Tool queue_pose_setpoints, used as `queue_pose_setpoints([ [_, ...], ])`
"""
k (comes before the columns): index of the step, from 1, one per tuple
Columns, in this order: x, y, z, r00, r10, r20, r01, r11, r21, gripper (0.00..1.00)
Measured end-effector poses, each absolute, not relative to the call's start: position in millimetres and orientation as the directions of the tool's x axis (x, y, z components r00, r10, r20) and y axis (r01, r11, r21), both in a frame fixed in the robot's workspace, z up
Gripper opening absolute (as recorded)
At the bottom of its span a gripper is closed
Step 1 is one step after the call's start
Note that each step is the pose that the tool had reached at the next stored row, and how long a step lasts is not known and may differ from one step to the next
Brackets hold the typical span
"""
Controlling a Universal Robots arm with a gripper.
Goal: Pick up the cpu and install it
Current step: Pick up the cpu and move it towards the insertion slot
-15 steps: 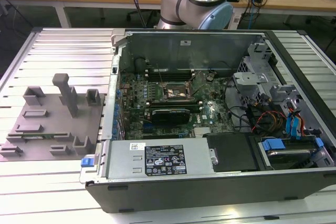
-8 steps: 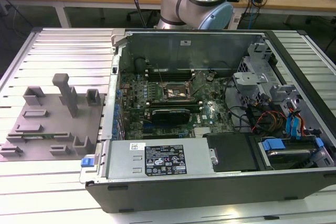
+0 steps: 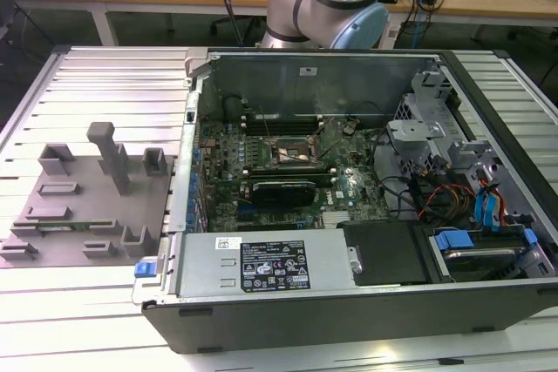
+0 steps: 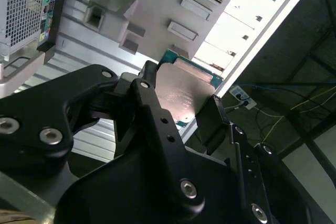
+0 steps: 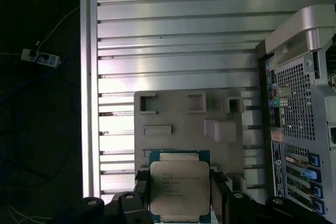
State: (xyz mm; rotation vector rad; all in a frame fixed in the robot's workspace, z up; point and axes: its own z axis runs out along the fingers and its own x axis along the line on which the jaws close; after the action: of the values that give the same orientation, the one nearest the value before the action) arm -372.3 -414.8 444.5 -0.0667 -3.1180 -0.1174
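A ribbed aluminium table (image 5: 173, 51) is seen beyond the gripper (image 5: 179, 181); the cpu (image 5: 179, 195) is clamped between its fingers; a gray tray (image 5: 173, 114) is seen just behind it.

Lid off, the computer case (image 3: 314, 80) lies open from above, its socket (image 3: 292, 152) reachable between the case's far wall and a black card (image 3: 281, 189) on the camera side. Loose cables (image 3: 436, 193) and a drive cage (image 3: 418, 128) crowd the exterior view's right. Bare slats of the ribbed table (image 3: 113, 84) flank the gray tray (image 3: 61, 254), where upright posts (image 3: 109, 154) stand proud. The gripper (image 5: 179, 182), clamped on the cpu (image 5: 178, 190), hangs apart from the tray.
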Motion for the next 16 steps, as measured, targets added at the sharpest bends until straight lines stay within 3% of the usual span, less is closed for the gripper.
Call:
queue_pose_setpoints([
  [16,-315.7,-416.5,444.5,-0.999,0.042,0.025,0.044,0.996,0.075,0.55],
])
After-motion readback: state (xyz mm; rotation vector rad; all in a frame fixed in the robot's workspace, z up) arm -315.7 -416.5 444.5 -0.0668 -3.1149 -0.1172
